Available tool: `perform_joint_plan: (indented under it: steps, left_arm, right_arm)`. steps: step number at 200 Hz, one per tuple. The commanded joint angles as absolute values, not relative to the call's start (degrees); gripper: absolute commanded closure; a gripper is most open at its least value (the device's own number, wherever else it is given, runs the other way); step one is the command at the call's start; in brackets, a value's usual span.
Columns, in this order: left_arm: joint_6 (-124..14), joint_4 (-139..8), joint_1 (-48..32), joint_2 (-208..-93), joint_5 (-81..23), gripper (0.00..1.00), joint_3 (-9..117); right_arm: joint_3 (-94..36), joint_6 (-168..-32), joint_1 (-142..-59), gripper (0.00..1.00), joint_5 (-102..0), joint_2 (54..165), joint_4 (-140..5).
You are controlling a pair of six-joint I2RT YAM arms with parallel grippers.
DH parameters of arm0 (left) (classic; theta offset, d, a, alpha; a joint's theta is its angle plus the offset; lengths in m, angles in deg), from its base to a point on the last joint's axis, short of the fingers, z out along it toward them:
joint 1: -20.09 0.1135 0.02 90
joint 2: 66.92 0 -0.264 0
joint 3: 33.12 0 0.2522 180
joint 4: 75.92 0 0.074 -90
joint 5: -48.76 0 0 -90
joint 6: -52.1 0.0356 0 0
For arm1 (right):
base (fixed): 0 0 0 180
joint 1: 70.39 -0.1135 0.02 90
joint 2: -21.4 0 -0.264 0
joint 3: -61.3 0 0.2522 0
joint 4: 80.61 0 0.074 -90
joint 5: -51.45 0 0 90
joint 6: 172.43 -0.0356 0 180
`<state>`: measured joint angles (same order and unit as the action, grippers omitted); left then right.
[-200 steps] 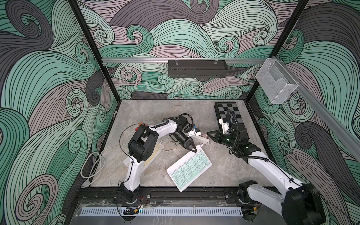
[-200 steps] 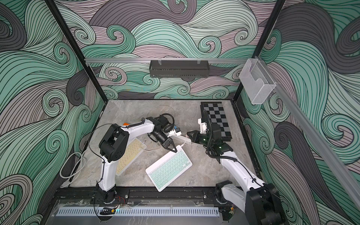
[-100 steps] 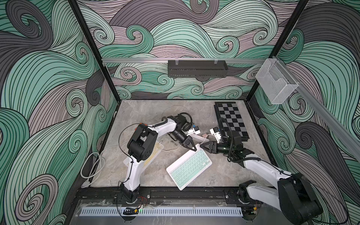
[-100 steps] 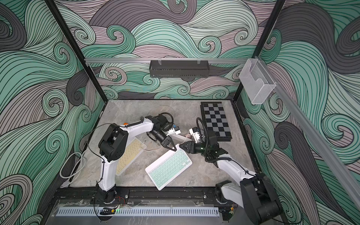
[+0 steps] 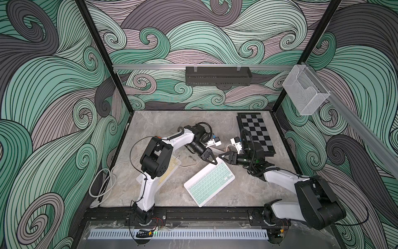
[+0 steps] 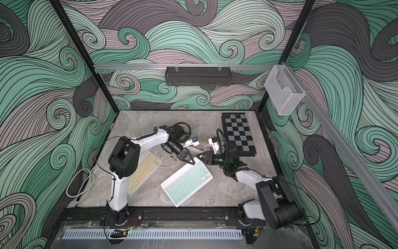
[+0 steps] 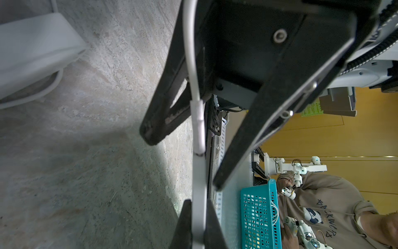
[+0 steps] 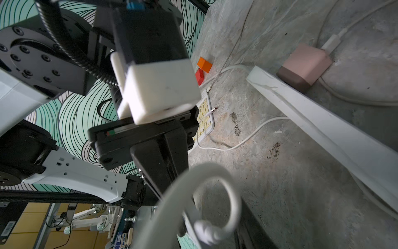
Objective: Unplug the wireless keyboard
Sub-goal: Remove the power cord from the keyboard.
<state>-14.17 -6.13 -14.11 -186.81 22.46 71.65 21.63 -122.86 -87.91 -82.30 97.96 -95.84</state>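
Left wrist view shows left tool point(image 7: 198, 203) pinching the keyboard point(image 7: 199, 176) edge, right tool point(image 7: 184, 163) spread around the plug point(image 7: 198, 129).

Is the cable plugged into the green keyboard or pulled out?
Plugged in: in the left wrist view the white plug sits flush against the keyboard edge.

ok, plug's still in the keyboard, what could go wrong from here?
1. The right hand is open around the plug, which sits close to one finger, so closing may catch the cable instead.
2. The left hand pinches only the thin edge of the keyboard; a pull could twist it loose.
3. Both hands' tips nearly meet and could collide.
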Motion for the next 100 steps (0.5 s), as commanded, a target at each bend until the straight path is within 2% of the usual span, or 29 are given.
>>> perform_joint_plan:
  steps: [1, 20, 43, 58, 100]
  left_arm:
    - [-12.1, -3.7, -13.3, -185.1, 26.9, 1.0, 73.6]
    - [-12.5, -4.2, -12.8, -185.2, 27.0, 1.0, 73.6]
    - [-12.7, -4.2, -12.6, -185.5, 27.2, 1.0, 74.2]
    - [-12.9, -4.3, -12.5, -185.7, 27.4, 1.0, 74.5]
    - [-11.2, -3.0, -12.2, -185.2, 27.9, 1.0, 73.0]
  right_arm:
    - [20.6, -125.7, -87.1, 0.72, -82.4, 97.8, -100.2]
    - [20.5, -126.4, -86.9, 0.84, -82.9, 97.7, -100.6]
    - [20.8, -127.0, -87.0, 0.91, -82.5, 97.8, -101.7]
    - [20.9, -127.1, -86.9, 1.0, -82.3, 98.1, -102.4]
    - [21.8, -129.4, -83.9, 1.0, -76.9, 97.4, -105.9]
